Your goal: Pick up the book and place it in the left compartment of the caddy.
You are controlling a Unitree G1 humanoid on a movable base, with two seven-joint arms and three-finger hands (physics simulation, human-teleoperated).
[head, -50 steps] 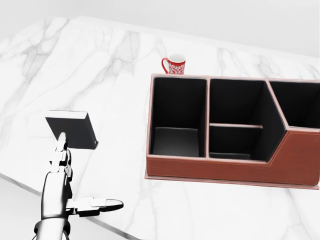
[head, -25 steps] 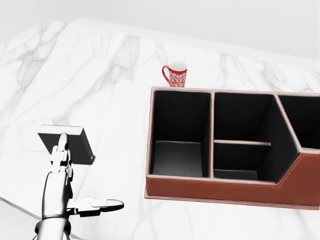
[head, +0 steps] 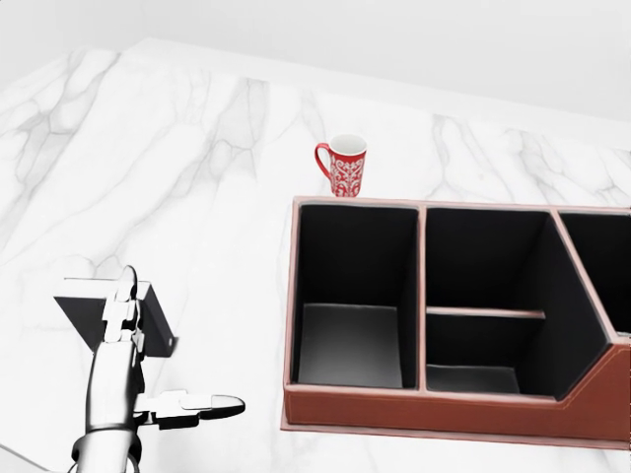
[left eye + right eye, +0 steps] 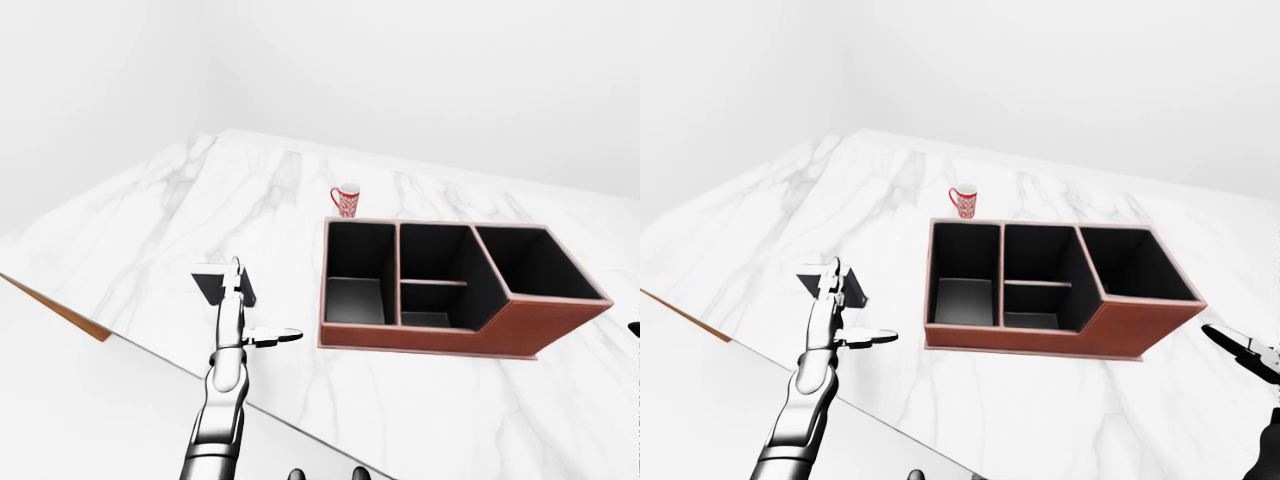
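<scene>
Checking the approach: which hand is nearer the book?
Left. The left hand reaches up against the book; the right hand sits far right, beyond the caddy.

Head view close, steep; eye views wider; all share caddy (image 3: 434, 409).

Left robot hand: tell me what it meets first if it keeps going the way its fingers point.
The book. The left robot hand points up the head view with open fingers, fingertips overlapping the book's far edge; whether they touch it is unclear.
</scene>
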